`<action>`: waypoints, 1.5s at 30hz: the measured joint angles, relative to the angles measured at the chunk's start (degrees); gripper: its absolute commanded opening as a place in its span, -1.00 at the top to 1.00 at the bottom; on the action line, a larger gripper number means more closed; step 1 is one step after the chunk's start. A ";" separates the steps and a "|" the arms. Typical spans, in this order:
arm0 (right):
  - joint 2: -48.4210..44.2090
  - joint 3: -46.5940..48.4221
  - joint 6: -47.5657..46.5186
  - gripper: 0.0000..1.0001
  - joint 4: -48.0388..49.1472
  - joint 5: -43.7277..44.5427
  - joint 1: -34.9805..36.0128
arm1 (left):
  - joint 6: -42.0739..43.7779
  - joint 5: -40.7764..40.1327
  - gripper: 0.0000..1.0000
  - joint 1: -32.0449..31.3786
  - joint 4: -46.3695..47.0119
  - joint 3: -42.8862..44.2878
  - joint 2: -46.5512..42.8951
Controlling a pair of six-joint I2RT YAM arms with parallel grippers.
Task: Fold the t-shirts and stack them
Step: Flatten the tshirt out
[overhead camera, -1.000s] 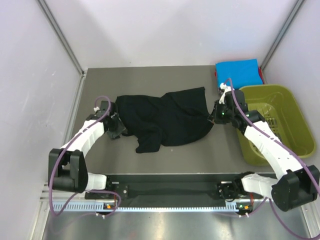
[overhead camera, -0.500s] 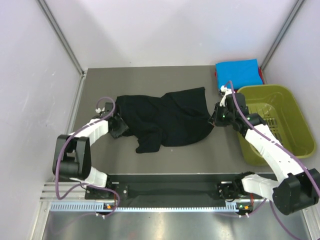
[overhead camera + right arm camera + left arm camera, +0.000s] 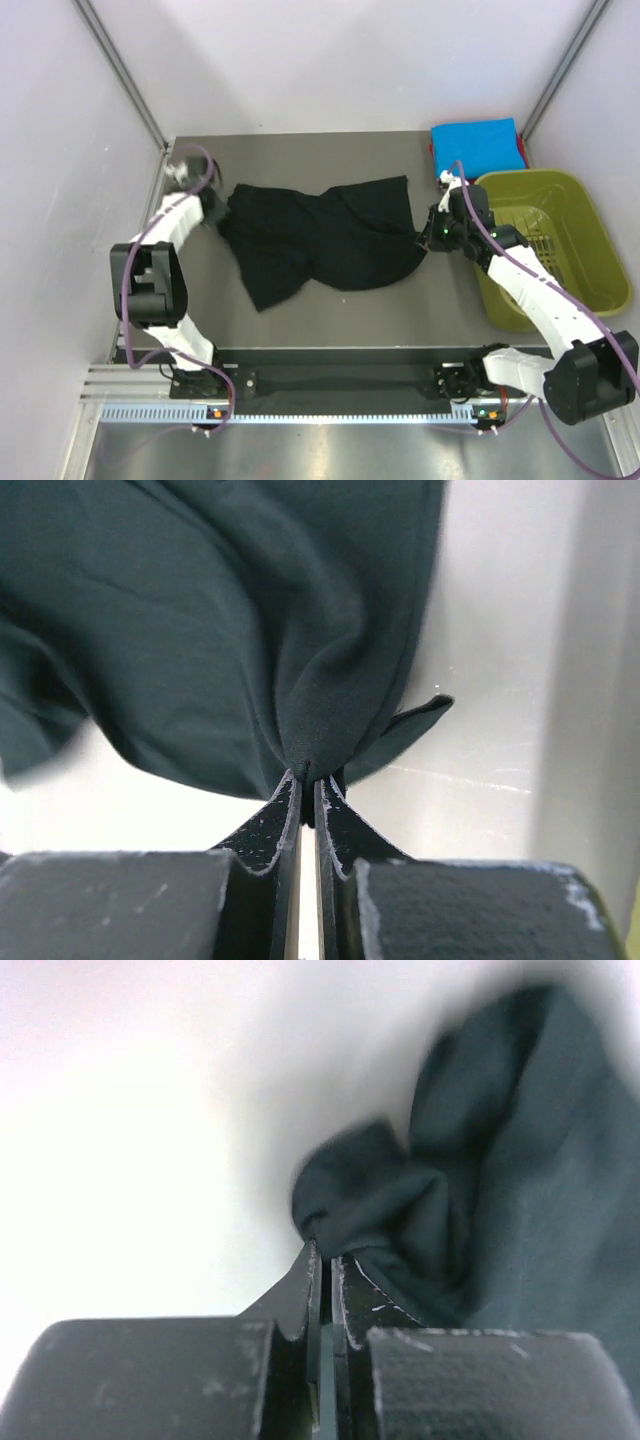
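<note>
Top external view: olive basket (image 3: 548, 245) and blue shirt (image 3: 478, 147) crowd the desk's far-right corner; both fingers pinch the black t-shirt (image 3: 320, 238), whose left end has moved toward the far-left corner.

Grey table (image 3: 330, 310), matte, walled on three sides. Lying on it: black t-shirt (image 3: 320, 235), spread and rumpled across the middle; folded bright blue t-shirt (image 3: 478, 146) at the far right corner; olive-green basket (image 3: 560, 240) along the right edge, just beside the blue one.
</note>
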 measured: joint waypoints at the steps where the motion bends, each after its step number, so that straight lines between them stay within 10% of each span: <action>1: 0.02 0.00 0.00 0.99 -0.04 0.33 0.00 | 1.79 -1.07 1.00 1.88 -0.92 4.61 0.70; 9: 0.61 0.00 0.63 1.00 -0.22 2.84 0.00 | 12.00 -2.93 0.74 7.67 -4.00 37.97 15.52; 17: 0.94 0.02 0.68 0.99 -0.79 6.16 0.00 | 16.68 -1.97 0.15 7.91 -13.07 41.59 28.41; 28: 3.82 -0.37 0.61 0.99 1.55 4.61 0.07 | 14.62 8.83 0.17 19.85 -9.16 9.99 7.28; 45: 3.61 -1.86 0.66 0.99 4.09 1.18 0.07 | 14.49 29.59 0.09 21.90 4.96 3.58 12.07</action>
